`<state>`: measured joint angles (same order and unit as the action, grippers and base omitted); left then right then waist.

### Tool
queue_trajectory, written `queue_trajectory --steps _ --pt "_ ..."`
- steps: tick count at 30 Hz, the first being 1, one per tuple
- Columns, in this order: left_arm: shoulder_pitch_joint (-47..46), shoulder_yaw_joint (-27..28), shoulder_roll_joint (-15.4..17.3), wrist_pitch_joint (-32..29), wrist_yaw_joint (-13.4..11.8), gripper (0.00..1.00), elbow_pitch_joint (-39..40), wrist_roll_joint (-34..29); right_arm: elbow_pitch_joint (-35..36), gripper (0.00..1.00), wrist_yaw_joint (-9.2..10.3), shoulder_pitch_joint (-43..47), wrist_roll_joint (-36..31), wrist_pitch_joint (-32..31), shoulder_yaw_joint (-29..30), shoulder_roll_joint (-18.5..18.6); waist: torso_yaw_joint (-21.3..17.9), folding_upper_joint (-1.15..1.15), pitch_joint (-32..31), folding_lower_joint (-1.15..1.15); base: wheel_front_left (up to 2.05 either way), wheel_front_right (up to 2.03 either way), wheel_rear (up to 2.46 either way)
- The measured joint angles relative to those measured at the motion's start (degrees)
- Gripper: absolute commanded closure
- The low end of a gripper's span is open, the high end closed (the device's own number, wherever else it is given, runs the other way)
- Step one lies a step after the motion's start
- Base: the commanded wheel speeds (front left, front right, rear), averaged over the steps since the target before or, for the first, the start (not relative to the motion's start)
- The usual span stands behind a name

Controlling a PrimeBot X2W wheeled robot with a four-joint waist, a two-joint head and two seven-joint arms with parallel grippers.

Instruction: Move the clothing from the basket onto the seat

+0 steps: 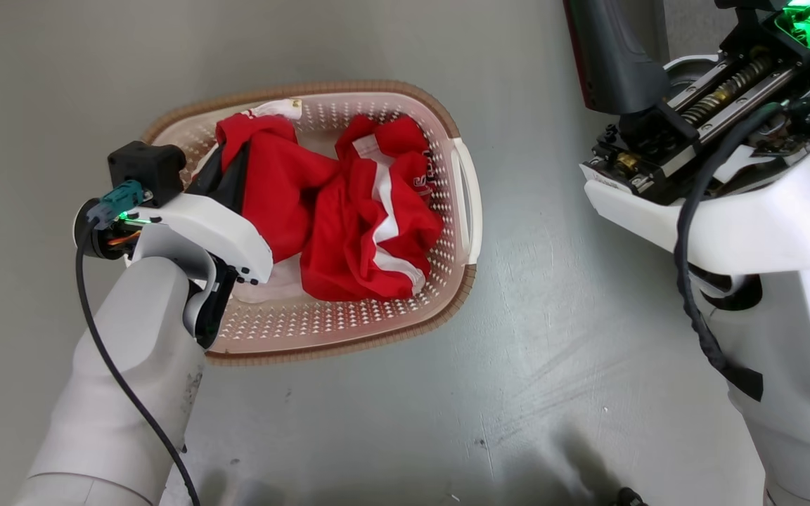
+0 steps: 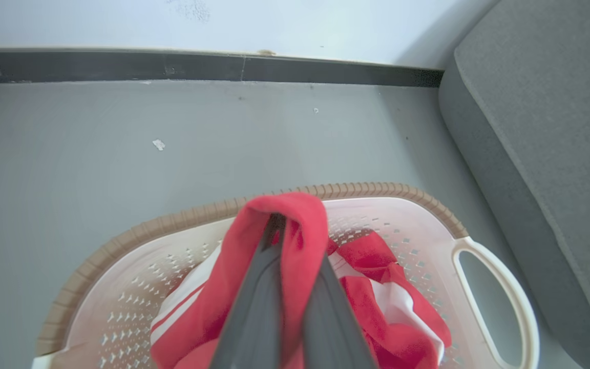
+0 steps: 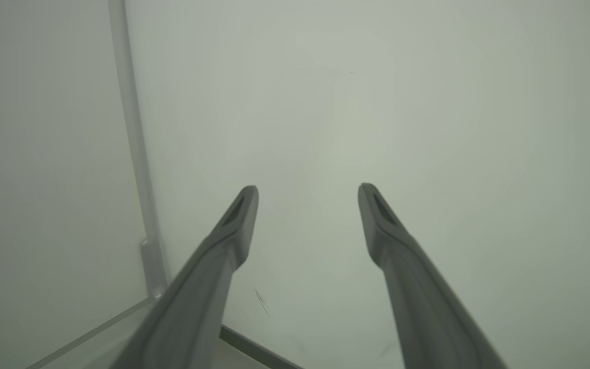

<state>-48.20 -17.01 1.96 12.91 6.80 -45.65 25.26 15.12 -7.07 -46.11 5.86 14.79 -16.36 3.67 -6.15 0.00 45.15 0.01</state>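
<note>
Left tool [image 2: 278, 229]: fingers pressed together, pinching a fold of the soft red sports clothing with white stripes and trim [image 1: 349, 211]; the cloth drapes over both tips like a hood. Right tool [image 3: 308, 197]: fingers spread wide, nothing between them, pointed at a pale wall [image 3: 428, 102] and well apart from the work. The pinched fold stands up at the left end of the cream-white perforated plastic laundry basket with a brown woven-look rim [image 1: 377, 90]. The rest of the clothing lies heaped from there across the middle of the basket floor. The basket rests on the grey floor [image 1: 553, 351]. The large grey fabric-upholstered seat [image 2: 541, 128] stands just beside the basket's handle end. Progress, as I judge it: first grasp made, lift barely begun, no garment out of the basket, and none on the stretch of seat in view. Left to do: raise the fold clear of the rim, carry it over, let go on the seat, then return for whatever stays behind. Views compared: the left wrist view gives the pinch itself and the seat's rounded edge. The head view gives the whole heap from above, with its white stripes and a scrap of printed lettering near the right wall, and the grip shows beyond the wrist housing. The right wrist view settles how wide the idle tool stands.
</note>
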Motion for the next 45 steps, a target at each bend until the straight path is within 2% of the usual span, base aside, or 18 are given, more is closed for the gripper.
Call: queue_trajectory --steps 19,34,45 --pt "4.4 4.1 -0.2 1.3 0.4 1.0 9.1 3.9 -4.3 0.0 0.0 3.2 -1.4 0.0 -0.6 0.1 2.8 0.0 -8.7 0.0 0.0 0.0 0.0" --pt "9.0 9.9 0.3 1.4 0.4 1.0 19.7 3.8 -11.6 0.0 0.0 12.3 -1.0 0.0 0.6 0.0 4.6 0.0 -16.9 0.0 0.0 0.0 0.0" --pt "13.8 12.9 0.5 1.4 0.4 1.0 25.6 2.4 -14.2 0.0 0.0 18.1 -0.4 0.0 1.3 0.0 5.3 0.0 -23.5 0.0 0.0 0.0 0.0"
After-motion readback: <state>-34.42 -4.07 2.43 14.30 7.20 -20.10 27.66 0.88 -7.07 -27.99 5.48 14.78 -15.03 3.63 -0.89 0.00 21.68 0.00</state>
